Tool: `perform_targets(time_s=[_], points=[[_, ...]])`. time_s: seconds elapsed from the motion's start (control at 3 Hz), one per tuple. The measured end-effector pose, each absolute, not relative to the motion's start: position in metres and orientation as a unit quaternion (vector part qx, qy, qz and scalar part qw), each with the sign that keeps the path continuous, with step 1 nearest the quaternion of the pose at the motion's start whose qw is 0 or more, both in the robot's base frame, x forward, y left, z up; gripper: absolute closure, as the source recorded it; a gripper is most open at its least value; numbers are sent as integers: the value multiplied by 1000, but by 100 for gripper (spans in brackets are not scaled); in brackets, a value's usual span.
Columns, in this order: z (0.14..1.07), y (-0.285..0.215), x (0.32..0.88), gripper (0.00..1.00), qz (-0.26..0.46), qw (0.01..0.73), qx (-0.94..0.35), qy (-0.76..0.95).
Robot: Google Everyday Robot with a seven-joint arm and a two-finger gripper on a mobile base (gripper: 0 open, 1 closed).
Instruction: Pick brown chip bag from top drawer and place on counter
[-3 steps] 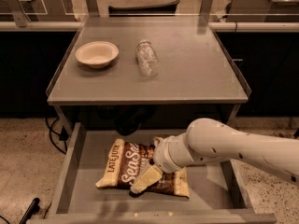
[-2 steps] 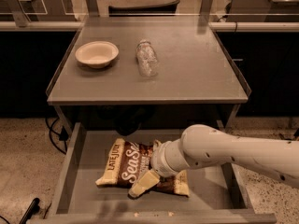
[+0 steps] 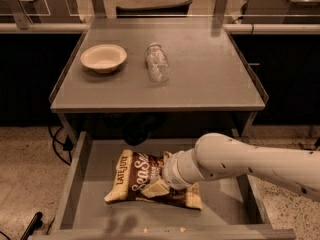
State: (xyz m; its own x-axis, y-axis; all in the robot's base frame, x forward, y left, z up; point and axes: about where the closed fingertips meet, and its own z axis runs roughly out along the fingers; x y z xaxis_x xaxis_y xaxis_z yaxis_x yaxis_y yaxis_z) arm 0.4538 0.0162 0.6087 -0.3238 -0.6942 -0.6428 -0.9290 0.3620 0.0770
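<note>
The brown chip bag (image 3: pixel 134 176) lies flat in the top drawer (image 3: pixel 95 169), which is pulled open below the counter (image 3: pixel 200 74). It is dark brown with cream edges and white script. My gripper (image 3: pixel 156 186) is down on the right half of the bag, at the end of my white arm (image 3: pixel 240 161), which reaches in from the right. The arm's wrist covers the bag's right part.
A cream bowl (image 3: pixel 103 57) and a clear plastic bottle (image 3: pixel 157 62) lying on its side sit on the counter's back left half. The drawer's side walls (image 3: pixel 72 184) flank the bag. A railing (image 3: pixel 40 27) runs behind the counter.
My arm has shifted a little to the left and settled further over the bag. The bag lies about where it was.
</note>
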Motion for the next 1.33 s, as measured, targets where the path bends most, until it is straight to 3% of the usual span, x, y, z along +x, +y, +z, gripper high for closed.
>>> perform_targets(time_s=[0.33,0.67,1.33], points=[[609,16,454,74,223,263,-519,782],[609,16,454,97,223,263,-519,782],[616,16,454,100,223,263,-519,782]])
